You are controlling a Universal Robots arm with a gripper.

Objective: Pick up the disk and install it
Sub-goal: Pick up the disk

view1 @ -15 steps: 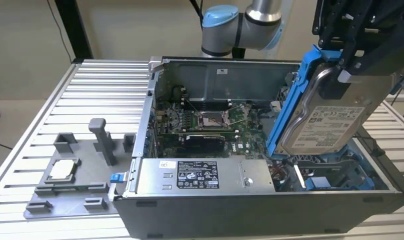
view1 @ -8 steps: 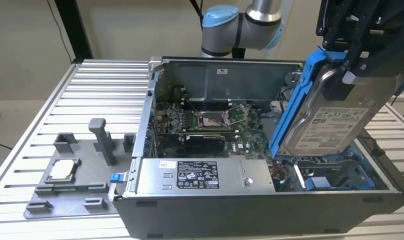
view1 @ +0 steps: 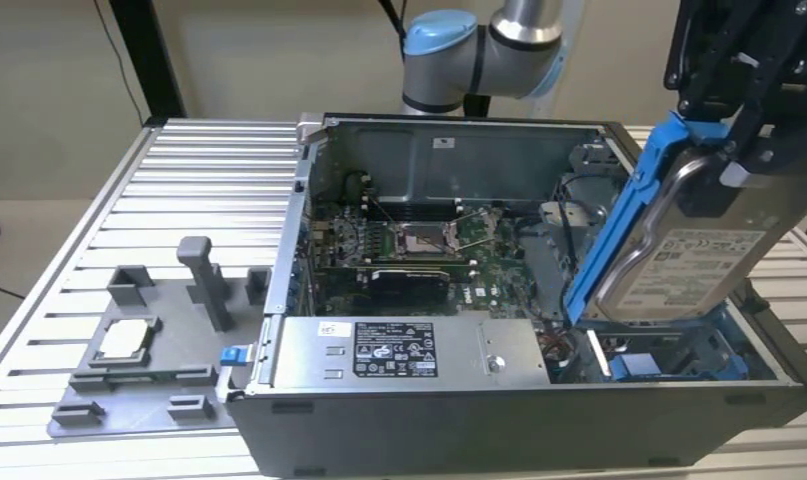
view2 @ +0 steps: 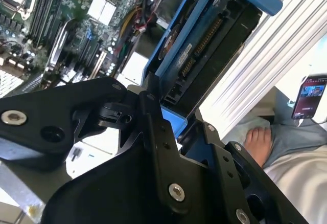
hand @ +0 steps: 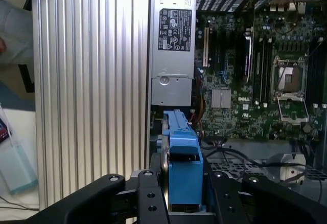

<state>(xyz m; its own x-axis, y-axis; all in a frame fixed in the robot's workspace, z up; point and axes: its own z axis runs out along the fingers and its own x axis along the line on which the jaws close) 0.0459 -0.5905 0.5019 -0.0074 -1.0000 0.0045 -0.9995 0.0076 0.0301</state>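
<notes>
The dark front wall of the open computer case (view1: 510,420) is seen nearest in the exterior view, with the labelled silver power supply (view1: 403,350) just behind it. Beside that, toward the exterior view's right, a drive bay (view1: 670,360) lies open at the case corner. The lower end of the disk (view1: 677,265) is set at its mouth; whether contact is made cannot be told. The disk is held steeply tilted, label outward, and its upper end is clamped by the claw (view1: 739,160), closed on the blue carrier. Open room is left above the motherboard (view1: 417,240). The case is borne by a ribbed metal desk (view1: 203,180), with a grey fixture (view1: 150,350) alongside. The arm (view1: 490,45) is seen behind the far wall.
</notes>
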